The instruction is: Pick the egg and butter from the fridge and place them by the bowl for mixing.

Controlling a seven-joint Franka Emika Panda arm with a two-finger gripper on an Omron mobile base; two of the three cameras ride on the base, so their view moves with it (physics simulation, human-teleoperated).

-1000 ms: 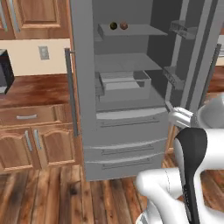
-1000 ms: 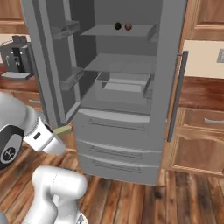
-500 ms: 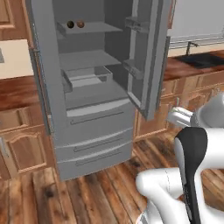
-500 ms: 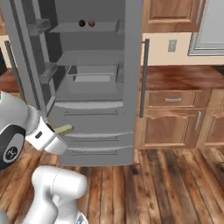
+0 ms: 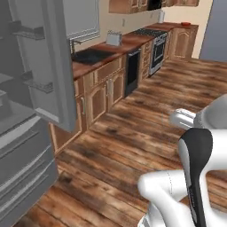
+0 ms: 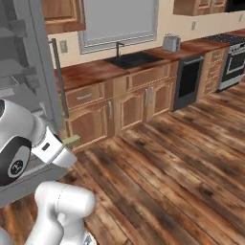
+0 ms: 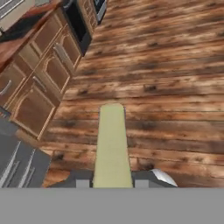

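The butter (image 7: 111,142), a pale yellow stick, juts forward from between the dark fingertips of my gripper (image 7: 112,178), which is shut on it above the wooden floor. In the right base view the butter (image 6: 72,141) pokes out of the gripper (image 6: 65,144) at the end of the white arm, just right of the fridge (image 6: 29,72). The fridge (image 5: 22,142) stands open at the left, its door (image 5: 51,66) swung out. A small red bowl (image 5: 185,24) sits on the far counter at the top right. The egg is out of view.
A run of wooden cabinets with a dark sink (image 6: 131,59), a toaster (image 6: 168,43), a dishwasher (image 6: 187,81) and a stove (image 5: 153,42) lines the wall. Wide wooden floor (image 5: 146,111) lies open ahead and to the right.
The whole picture has swung right, so the camera moved: the fridge slid to the left edge and the counter run came into view. The butter stays held in the shut gripper.
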